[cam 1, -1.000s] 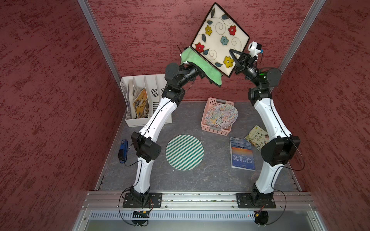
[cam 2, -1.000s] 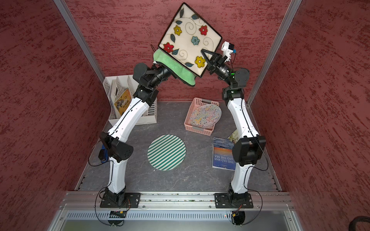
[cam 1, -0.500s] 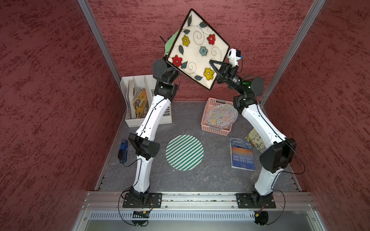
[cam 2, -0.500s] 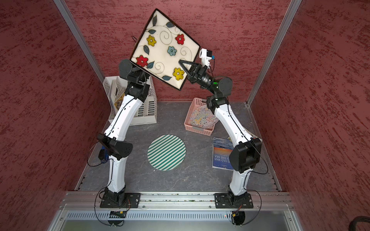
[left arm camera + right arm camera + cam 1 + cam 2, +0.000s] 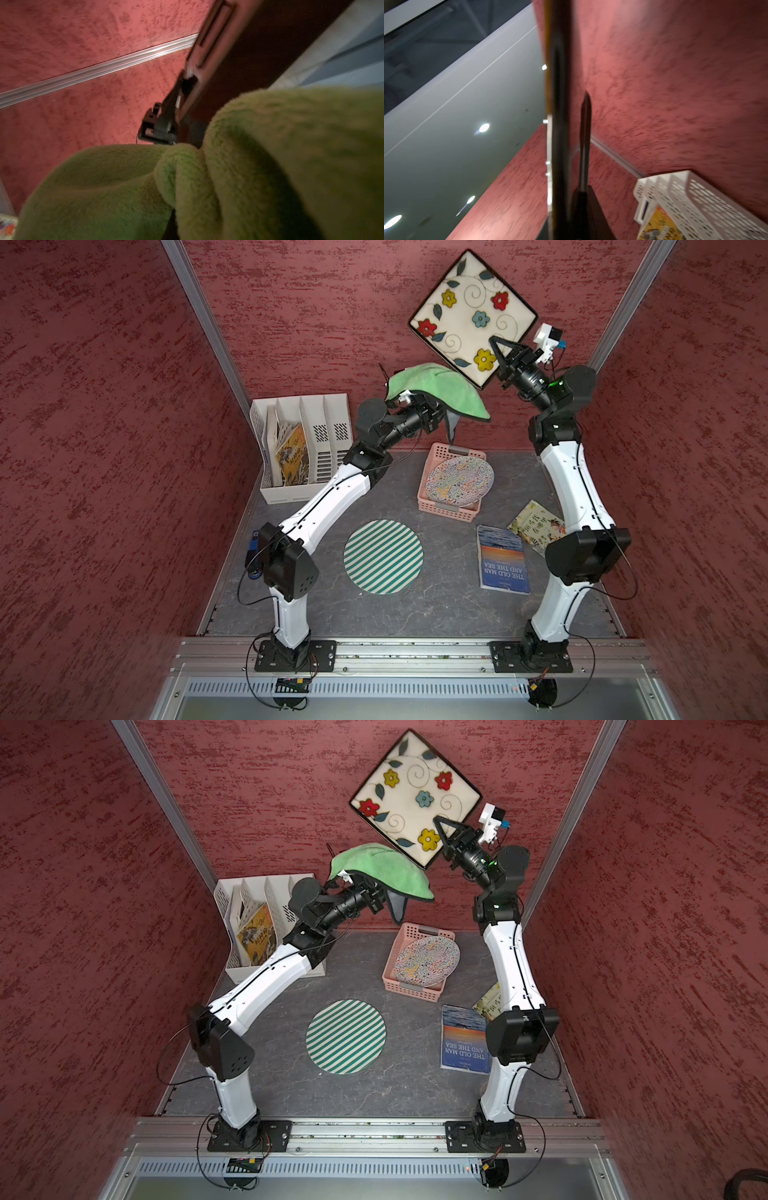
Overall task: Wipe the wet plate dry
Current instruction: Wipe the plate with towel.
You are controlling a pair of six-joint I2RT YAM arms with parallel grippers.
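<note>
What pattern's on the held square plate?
Square plate: cream, coloured flowers and swirls; best in a top view.

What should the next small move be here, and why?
Probably raise the green fluffy cloth up and across onto the face of the cream square flowered plate. The right gripper grips the plate by one edge, tilted in the air, while the cloth sits beside its lower edge, covering none of the flowered face.

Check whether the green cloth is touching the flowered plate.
Cannot tell. In both top views the cloth meets the lower edge of the plate, but depth is unclear; the left wrist view is blurred.
</note>
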